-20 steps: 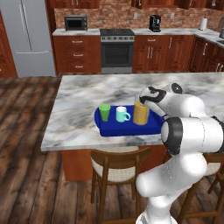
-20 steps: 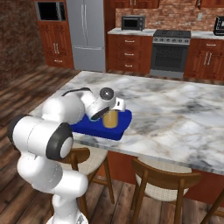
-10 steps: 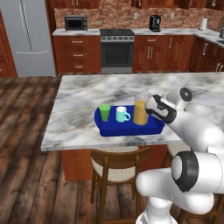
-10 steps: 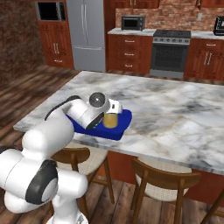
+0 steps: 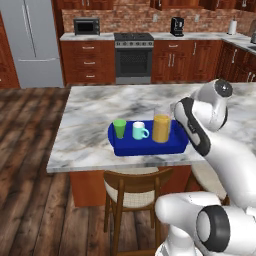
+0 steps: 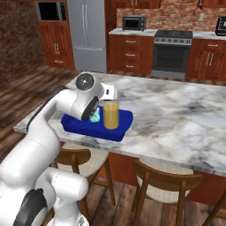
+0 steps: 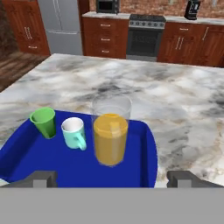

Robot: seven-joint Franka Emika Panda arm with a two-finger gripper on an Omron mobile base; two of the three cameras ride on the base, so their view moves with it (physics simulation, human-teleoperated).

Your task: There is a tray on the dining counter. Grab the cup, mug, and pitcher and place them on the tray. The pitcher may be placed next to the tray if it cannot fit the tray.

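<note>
Gripper open, 2 dark finger tips spread wide at the bottom of the hand view, holding nothing. Placed just at the near side of the tray, with the pitcher straight ahead between the 2 tips but apart from them.

On the tray, 3 things standing upright in a row: green cup at the left, teal mug in the middle with handle turned to the near right, pitcher at the right, about half full of orange liquid. Cup and mug close to each other, not touching; mug and pitcher also just beside each other. Pitcher clearly taller than both.

Seen from the left base view: tray lying flat on the marble dining counter, close to its near edge, cup, mug and pitcher inside its rim. Seen from the right base view: pitcher standing on the tray, mug mostly hidden behind the arm.

Wooden chair tucked under the counter below the tray. Far behind: stove, fridge, microwave.
</note>
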